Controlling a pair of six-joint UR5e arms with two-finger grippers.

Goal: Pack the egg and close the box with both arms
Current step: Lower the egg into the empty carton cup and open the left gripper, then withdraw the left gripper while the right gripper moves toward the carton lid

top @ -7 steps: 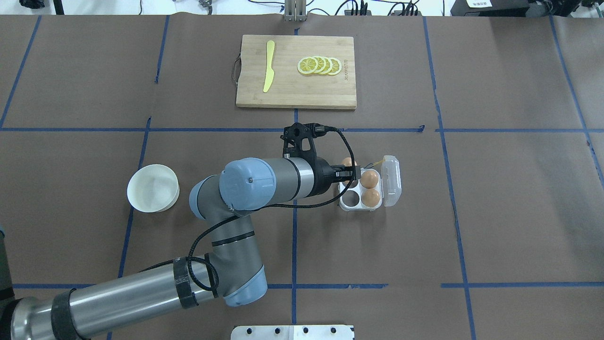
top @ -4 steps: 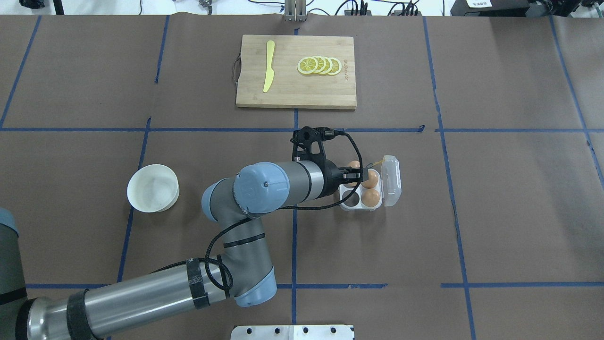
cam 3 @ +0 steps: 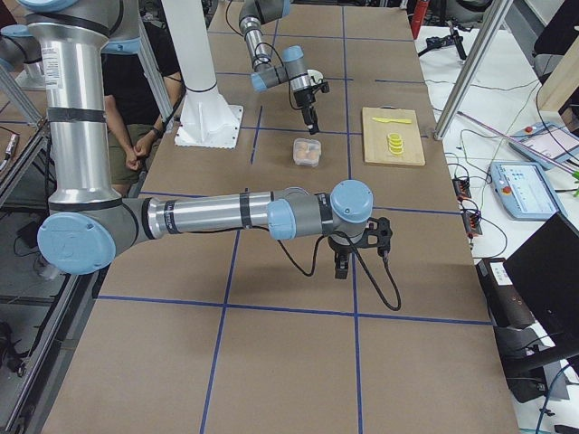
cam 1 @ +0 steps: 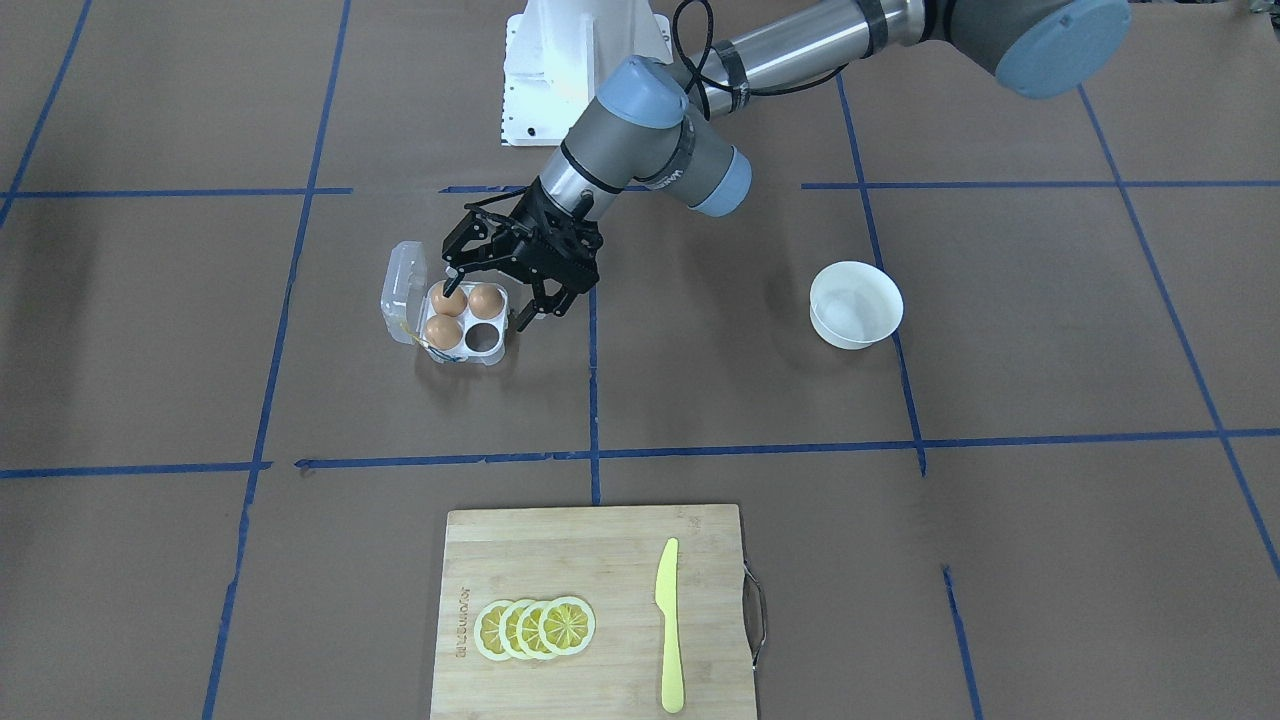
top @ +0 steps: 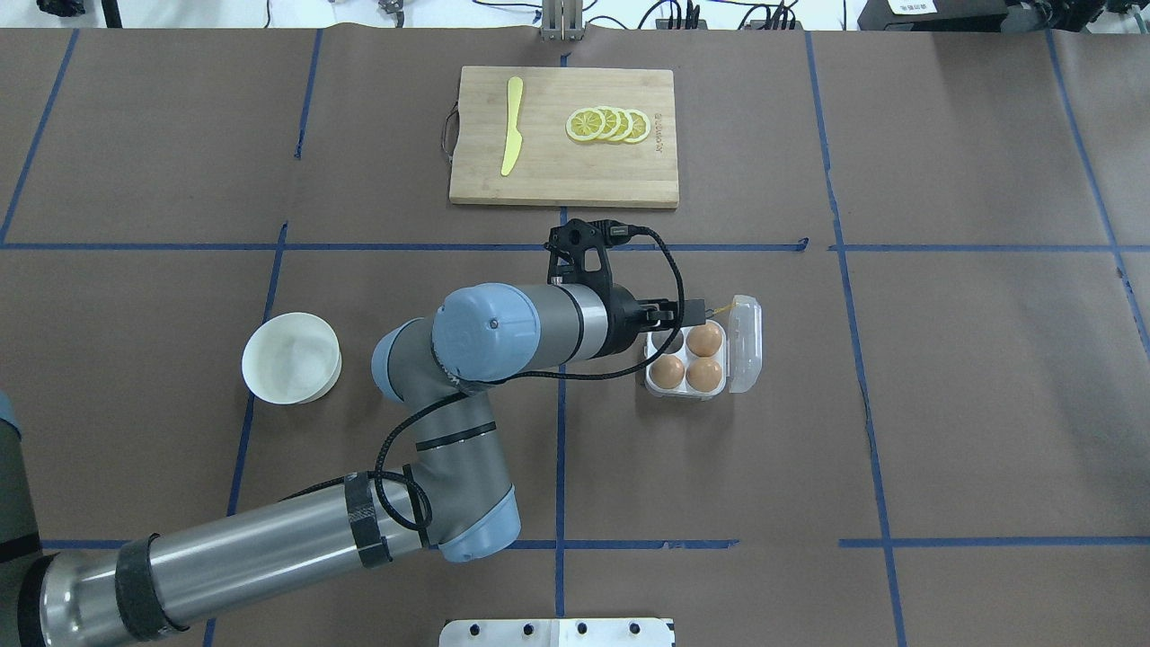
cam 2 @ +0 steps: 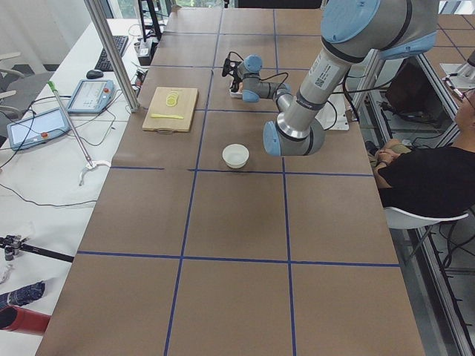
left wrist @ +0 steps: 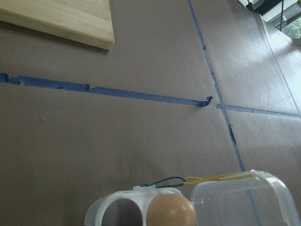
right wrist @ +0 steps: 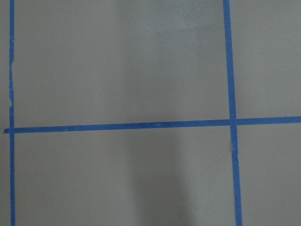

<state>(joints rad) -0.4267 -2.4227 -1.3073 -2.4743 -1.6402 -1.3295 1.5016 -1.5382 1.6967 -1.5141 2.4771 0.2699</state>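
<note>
The clear box (top: pixel 653 388) stands open at mid-table, its lid (top: pixel 746 346) tipped up on the right with a yellow string (left wrist: pixel 211 178). Three brown eggs lie in it: near-left (top: pixel 667 370), near-right (top: pixel 705 374) and far-right (top: pixel 704 339). The far-left cell (cam 1: pixel 484 336) is empty. My left gripper (cam 1: pixel 489 305) hangs just above the box with its fingers (cam 1: pixel 527 318) spread, open and empty. It also shows overhead (top: pixel 672 314). My right gripper (cam 3: pixel 342 262) shows only in the exterior right view, over bare table, and it is open.
A white bowl (top: pixel 291 358) stands left of the left arm's elbow. A wooden cutting board (top: pixel 564 171) lies at the far side with lemon slices (top: pixel 609 125) and a yellow knife (top: pixel 511 135). The white base (cam 1: pixel 560 70) is at the robot's edge.
The egg that was at the left gripper's fingers above the box now lies in the near-left cell. The left gripper has shifted slightly toward the far side.
</note>
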